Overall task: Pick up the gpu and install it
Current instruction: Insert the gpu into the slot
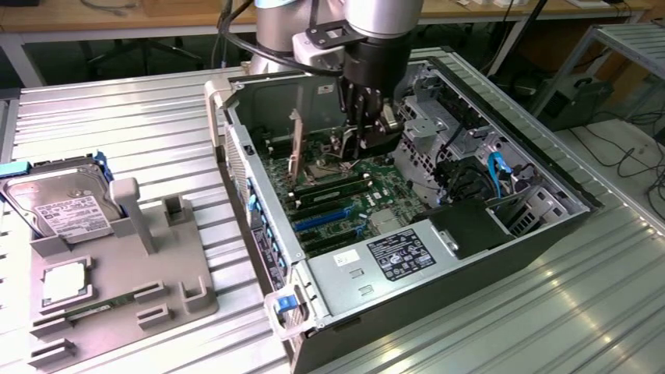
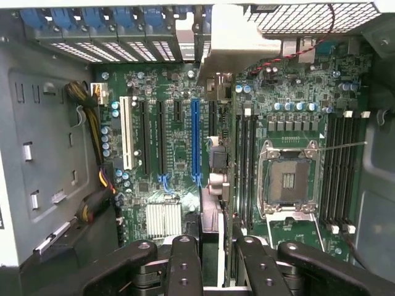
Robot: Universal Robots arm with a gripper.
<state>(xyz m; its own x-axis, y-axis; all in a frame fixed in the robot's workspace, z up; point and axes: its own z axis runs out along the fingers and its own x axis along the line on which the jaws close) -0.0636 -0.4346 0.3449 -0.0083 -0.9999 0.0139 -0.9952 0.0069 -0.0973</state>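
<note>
Electronics lab, open computer case (image 1: 416, 226) on aluminium table (image 1: 135, 140) (cables behind)

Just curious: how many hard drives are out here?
1: the hard drive stands in the grey holder at the exterior view's left. Others may hide inside the computer.

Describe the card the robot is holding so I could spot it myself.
Look inside the open computer case, under the arm. The gpu stands on edge over the motherboard in the gripper. Unlike the low memory sticks beside it, it stands tall, with a silver end bracket.
</note>
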